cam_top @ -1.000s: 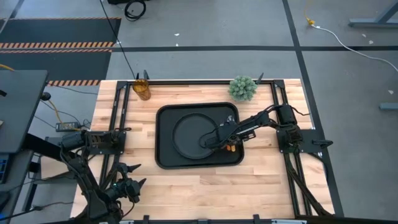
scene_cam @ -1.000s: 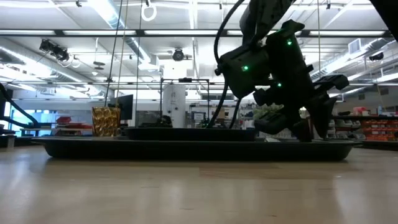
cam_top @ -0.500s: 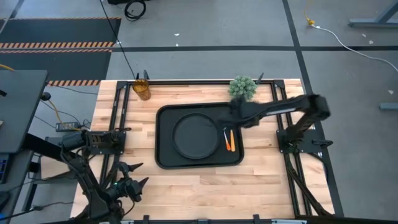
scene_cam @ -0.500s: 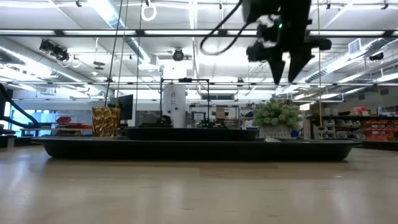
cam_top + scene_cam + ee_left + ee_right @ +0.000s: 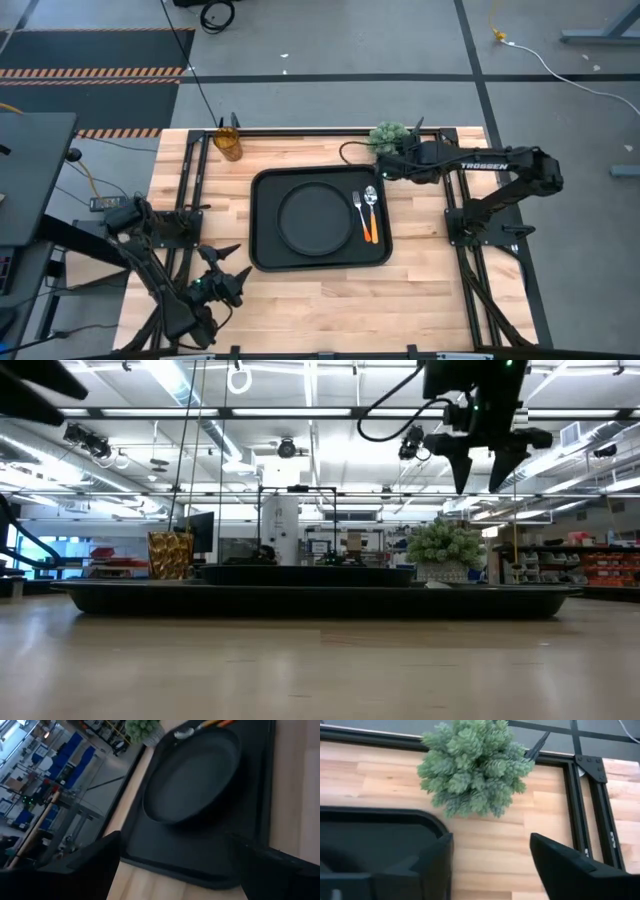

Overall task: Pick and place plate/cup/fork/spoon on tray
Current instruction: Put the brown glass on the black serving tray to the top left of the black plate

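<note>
The plate (image 5: 314,217), fork (image 5: 357,208) and spoon (image 5: 371,211) lay on the tray (image 5: 266,253) at the centre of the overhead frame, while the cup (image 5: 228,144) stood alone at the table's upper-left corner, well apart from both arms. The right gripper (image 5: 386,168), fingers spread and empty, hovered high beside the green plant (image 5: 389,136) at upper right, the cup lying far to its left along the table's top edge. The left gripper (image 5: 232,283), also open and empty, waited at lower left, the cup straight up-frame of it and on its own side, so likely the handier arm.
</note>
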Available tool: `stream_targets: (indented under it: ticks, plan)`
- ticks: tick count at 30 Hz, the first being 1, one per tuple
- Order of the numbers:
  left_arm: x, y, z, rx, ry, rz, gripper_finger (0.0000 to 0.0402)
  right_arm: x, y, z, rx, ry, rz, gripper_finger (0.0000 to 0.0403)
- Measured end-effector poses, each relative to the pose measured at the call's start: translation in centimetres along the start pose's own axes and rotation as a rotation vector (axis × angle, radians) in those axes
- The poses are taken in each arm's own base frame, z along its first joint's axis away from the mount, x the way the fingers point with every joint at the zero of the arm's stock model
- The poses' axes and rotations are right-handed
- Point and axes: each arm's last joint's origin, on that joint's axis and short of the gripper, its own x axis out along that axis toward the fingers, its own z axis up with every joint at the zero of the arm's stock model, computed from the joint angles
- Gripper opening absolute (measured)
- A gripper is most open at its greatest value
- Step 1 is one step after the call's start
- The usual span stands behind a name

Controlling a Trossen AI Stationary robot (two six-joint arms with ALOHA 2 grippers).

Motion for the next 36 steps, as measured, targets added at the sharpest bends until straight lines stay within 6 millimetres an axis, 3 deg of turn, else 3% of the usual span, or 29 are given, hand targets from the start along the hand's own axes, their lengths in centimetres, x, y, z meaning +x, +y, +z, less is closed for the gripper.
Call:
stream_targets:
  ticks: [4, 10, 17, 21, 29, 32, 36]
  plan:
    - [0.4, 1.6, 0.8, -0.028, -0.012, -0.001, 0.0355, 1.5, -0.1, 0.8, -0.019, -0.004, -0.009, 0.0298]
    - [2.0, 3.9, 0.1, -0.128, -0.013, 0.006, 0.0355, 3.7, 0.3, 2.1, -0.069, 0.005, -0.019, 0.0334]
    - [6.0, 6.7, -1.1, -0.266, 0.085, 0.016, 0.0355, 5.3, 0.6, 3.8, -0.120, -0.007, 0.006, 0.0337]
    - [9.1, 8.3, -0.5, -0.256, 0.146, -0.001, 0.0355, 6.1, 0.4, 4.4, -0.187, 0.009, 0.002, 0.0337]
    - [13.9, 8.6, 0.8, -0.215, 0.051, -0.309, 0.0355, 6.2, 0.1, 4.8, -0.255, 0.004, 0.003, 0.0336]
    - [14.8, 9.5, 0.3, -0.207, 0.038, -0.267, 0.0355, 5.9, 0.5, 4.4, -0.277, 0.001, 0.018, 0.0336]
    - [14.9, 12.2, -0.6, -0.243, 0.034, -0.097, 0.0355, 5.1, 1.2, 3.5, -0.321, -0.008, 0.051, 0.0335]
